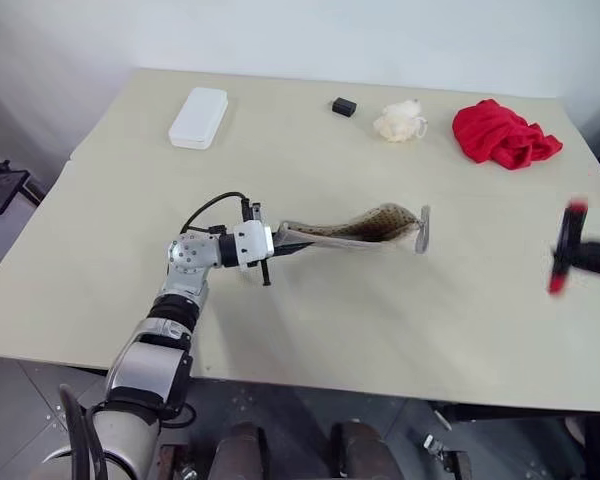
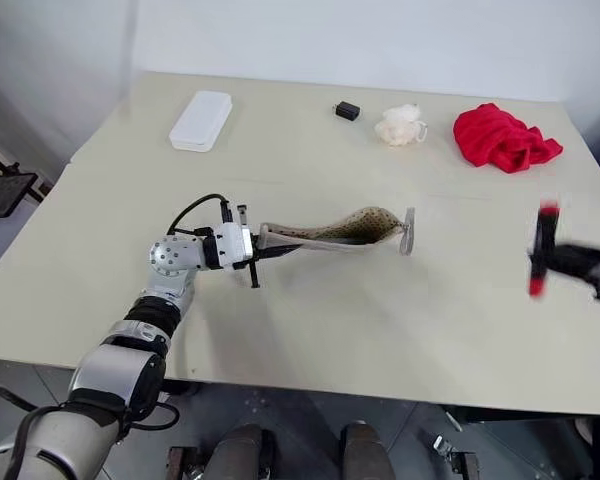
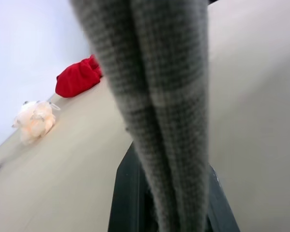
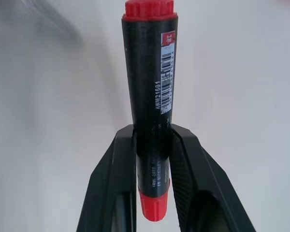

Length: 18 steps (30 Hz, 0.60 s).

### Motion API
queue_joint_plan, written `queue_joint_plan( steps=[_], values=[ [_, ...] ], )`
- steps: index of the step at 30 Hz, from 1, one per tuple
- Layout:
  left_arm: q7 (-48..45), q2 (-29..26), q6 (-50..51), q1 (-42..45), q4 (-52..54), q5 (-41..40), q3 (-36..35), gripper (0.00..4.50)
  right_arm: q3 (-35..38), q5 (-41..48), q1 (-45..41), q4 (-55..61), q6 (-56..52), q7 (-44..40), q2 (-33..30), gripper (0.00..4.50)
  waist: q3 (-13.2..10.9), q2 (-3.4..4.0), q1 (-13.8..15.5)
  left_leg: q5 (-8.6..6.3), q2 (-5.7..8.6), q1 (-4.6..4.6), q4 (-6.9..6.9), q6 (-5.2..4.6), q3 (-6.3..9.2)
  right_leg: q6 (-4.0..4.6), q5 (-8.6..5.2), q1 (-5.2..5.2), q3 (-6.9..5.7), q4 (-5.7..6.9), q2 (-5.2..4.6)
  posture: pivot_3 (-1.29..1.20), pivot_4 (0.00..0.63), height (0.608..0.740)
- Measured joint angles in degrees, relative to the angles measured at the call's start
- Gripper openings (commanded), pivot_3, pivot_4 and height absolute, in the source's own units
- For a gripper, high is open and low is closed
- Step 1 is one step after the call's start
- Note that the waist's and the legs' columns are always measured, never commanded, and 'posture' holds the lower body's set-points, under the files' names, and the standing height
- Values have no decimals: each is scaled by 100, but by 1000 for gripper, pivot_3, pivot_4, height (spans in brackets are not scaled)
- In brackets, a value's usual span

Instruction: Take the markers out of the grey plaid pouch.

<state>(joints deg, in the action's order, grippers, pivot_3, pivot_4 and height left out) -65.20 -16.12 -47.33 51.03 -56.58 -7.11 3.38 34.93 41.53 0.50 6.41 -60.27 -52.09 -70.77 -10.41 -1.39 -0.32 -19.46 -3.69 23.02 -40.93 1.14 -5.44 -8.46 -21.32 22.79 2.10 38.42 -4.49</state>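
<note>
A: What does the left hand (image 1: 271, 252) hold?

B: Its black fingers are pinched tight on one end of the grey plaid pouch (image 1: 352, 229), a woven fabric crossed by thin pale lines. The pouch stretches away from that hand, sagging in the middle, its beige dotted lining showing along the open edge and its far end turned up above the surface (image 1: 380, 320).

A: And the right hand (image 2: 555, 260)?

B: Well apart from the left, out past the pouch's far end, clamped across a black marker (image 4: 150, 104): a smooth round barrel with red ribbed caps and a white barcode sticker.

A: Anything beyond them?

B: A crumpled red cloth (image 1: 503, 134), a fluffy cream puff (image 1: 400, 120), a small black block (image 1: 344, 106) and a smooth white rounded case (image 1: 199, 117).
</note>
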Motion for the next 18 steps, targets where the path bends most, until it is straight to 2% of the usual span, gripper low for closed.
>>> queue_joint_plan(
  steps=[5, 9, 13, 18],
  values=[
    [-102, 176, 76, -29, 203, -27, 10, 0, -1327, -620, -555, -276, -52, 411, -136, 582, 0, 8, -28, 0, 0, -5, -4, -1, 1, -3, 5, 2, 7, 1, 1, 0, 150, 740],
    [-104, 182, 151, -116, 364, -41, 0, 0, -2142, -976, -1233, -545, -47, 656, 114, 582, 0, 10, -8, 0, 0, -5, -4, 0, 3, -3, 5, 3, 7, 1, 0, 0, 150, 740],
    [-119, 166, 251, -243, 563, -78, -3, 0, -2635, -1318, -1480, -761, 231, 719, 415, 1843, 1, 10, 26, -1, 1, 2, -7, -1, -1, -3, 5, 4, 1, 0, -1, 0, 150, 740],
    [-155, 138, 387, -282, 722, -185, -7, 0, -2632, -1504, -1607, -994, 578, 723, 540, 3572, 1, 11, 37, -1, 4, 4, -9, -2, -3, -5, 6, 4, 0, 0, -4, 0, 150, 740]
  ],
)
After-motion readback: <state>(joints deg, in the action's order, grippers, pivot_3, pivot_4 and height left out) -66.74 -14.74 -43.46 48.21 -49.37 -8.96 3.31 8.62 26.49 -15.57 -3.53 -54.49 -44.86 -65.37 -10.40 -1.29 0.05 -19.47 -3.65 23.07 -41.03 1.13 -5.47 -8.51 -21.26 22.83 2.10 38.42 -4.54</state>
